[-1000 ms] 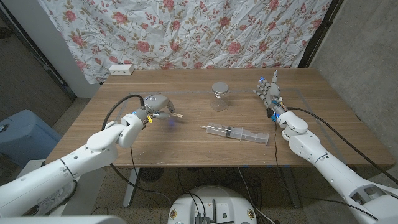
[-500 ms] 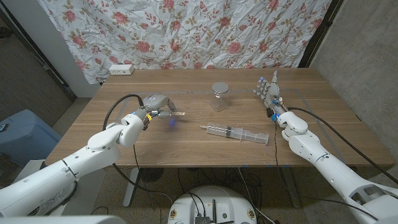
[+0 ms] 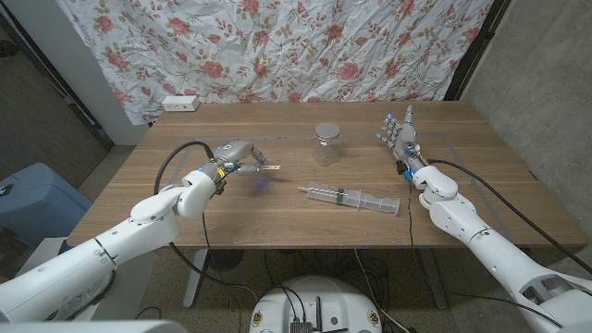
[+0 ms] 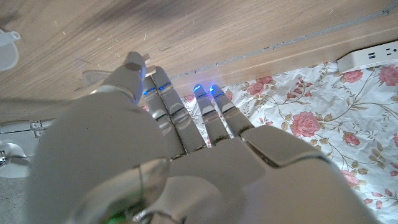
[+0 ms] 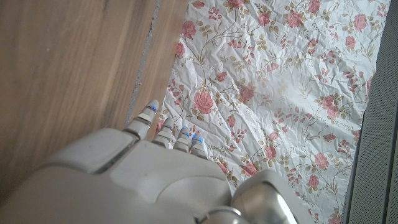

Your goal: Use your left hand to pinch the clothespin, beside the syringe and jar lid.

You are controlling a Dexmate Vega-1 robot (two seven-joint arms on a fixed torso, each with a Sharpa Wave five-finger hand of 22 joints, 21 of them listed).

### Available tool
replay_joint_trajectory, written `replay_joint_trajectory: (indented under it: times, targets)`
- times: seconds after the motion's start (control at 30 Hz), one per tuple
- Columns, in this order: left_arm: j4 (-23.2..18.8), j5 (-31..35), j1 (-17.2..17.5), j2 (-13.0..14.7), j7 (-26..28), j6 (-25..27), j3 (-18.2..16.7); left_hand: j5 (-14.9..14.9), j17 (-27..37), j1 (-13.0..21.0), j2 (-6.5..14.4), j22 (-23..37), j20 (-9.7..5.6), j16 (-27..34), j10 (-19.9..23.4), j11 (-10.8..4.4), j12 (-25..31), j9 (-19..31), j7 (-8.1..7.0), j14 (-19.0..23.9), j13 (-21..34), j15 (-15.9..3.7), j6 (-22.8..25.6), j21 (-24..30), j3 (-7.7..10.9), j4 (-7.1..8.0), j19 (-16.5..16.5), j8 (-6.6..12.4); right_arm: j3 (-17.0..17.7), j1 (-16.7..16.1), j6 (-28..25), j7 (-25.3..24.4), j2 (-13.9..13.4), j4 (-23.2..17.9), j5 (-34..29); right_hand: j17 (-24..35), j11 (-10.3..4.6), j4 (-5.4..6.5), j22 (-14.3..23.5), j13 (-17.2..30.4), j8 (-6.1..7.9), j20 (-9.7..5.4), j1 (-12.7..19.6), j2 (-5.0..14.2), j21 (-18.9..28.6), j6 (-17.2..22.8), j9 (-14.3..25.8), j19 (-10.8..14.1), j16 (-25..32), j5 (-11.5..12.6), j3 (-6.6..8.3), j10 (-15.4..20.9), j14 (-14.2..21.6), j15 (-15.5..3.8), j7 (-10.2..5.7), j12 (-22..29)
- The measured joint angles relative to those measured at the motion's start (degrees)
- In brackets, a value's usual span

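Left hand (image 3: 236, 155) is hovering above the left half of the wooden table (image 3: 277, 208), with its fingers curled around one end of the clothespin (image 3: 266, 167), which is pinched at the fingertips and sticking out toward the table's middle. From the left wrist view the back of that hand (image 4: 155, 155) is covering most of what it is holding, and only a pale tip is peeking past the fingers (image 4: 163, 99), so the grip itself is being read from the head view.

Lying well to the right of the clothespin, the syringe (image 3: 350, 197) is resting flat near the table's centre, its long barrel running roughly across the table. Standing farther back, a clear jar (image 3: 326, 143) is sitting upright, apart from both the syringe and the clothespin.

Over at the table's right side, the right hand (image 3: 399, 134) is standing with its fingers extended level toward the back and apart, holding nothing. The right wrist view is showing the back of that hand (image 5: 137, 180) with fingertips pointing toward the flowered cloth (image 5: 273, 81) hanging behind the table.
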Motion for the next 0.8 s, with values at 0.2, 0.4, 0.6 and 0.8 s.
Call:
replay_joint_trajectory:
  times: [0.2, 0.4, 0.6, 0.8]
  targets:
    - [0.5, -2.1, 0.2, -0.2, 0.8, -1.2, -0.3, 0.0, 0.0, -0.2, 0.2, 0.0, 0.0, 0.0, 0.0, 0.0, -0.1, 0.0, 0.0, 0.0, 0.0, 0.0, 0.0, 0.0, -0.31, -0.15, 0.0, -0.01, 0.0, 0.0, 0.0, 0.0, 0.0, 0.0, 0.0, 0.0, 0.0, 0.0, 0.0, 0.0, 0.0, 0.0, 0.0, 0.0, 0.0, 0.0, 0.0, 0.0, 0.0, 0.0, 0.0, 0.0, 0.0, 0.0, 0.0, 0.0]
    - [1.0, -4.7, 0.3, -0.6, 0.9, -2.0, -0.7, 0.0, 0.0, -0.2, 0.2, 0.0, 0.0, -0.1, 0.0, 0.0, -0.2, 0.0, 0.0, 0.0, 0.0, 0.0, 0.0, 0.0, -0.31, -0.15, 0.0, -0.28, 0.0, 0.0, 0.0, 0.0, 0.0, 0.0, 0.0, 0.0, 0.0, 0.0, 0.0, 0.0, 0.0, 0.0, 0.0, 0.0, 0.0, 0.0, 0.0, 0.0, 0.0, 0.0, 0.0, 0.0, 0.0, 0.0, 0.0, 0.0]
    - [1.4, -7.3, 0.3, -1.1, 0.9, -2.5, -0.9, 0.0, 0.0, -0.2, 0.2, 0.0, 0.0, -0.2, -0.2, 0.2, -0.2, 0.0, 0.01, 0.0, 0.0, 0.0, 0.0, 0.0, -0.32, -0.16, 0.0, -0.51, 0.0, 0.0, 0.0, 0.0, 0.0, 0.0, 0.0, 0.0, 0.0, 0.0, 0.0, 0.0, 0.0, 0.0, 0.0, 0.0, 0.0, 0.0, 0.0, 0.0, 0.0, 0.0, 0.0, 0.0, 0.0, 0.0, 0.0, 0.0]
    - [1.6, -9.6, 0.3, -1.5, 0.9, -2.6, -1.1, 0.0, 0.0, -0.2, 0.2, 0.0, 0.0, -0.2, -0.4, 0.0, -0.4, 0.0, 0.2, 0.0, 0.0, 0.0, -0.2, 0.0, -0.48, -0.31, 0.0, -0.61, 0.0, 0.0, 0.0, 0.0, 0.0, 0.0, 0.0, 0.0, 0.0, 0.0, 0.0, 0.0, 0.0, 0.0, 0.0, 0.0, 0.0, 0.0, 0.0, 0.0, 0.0, 0.0, 0.0, 0.0, 0.0, 0.0, 0.0, 0.0]
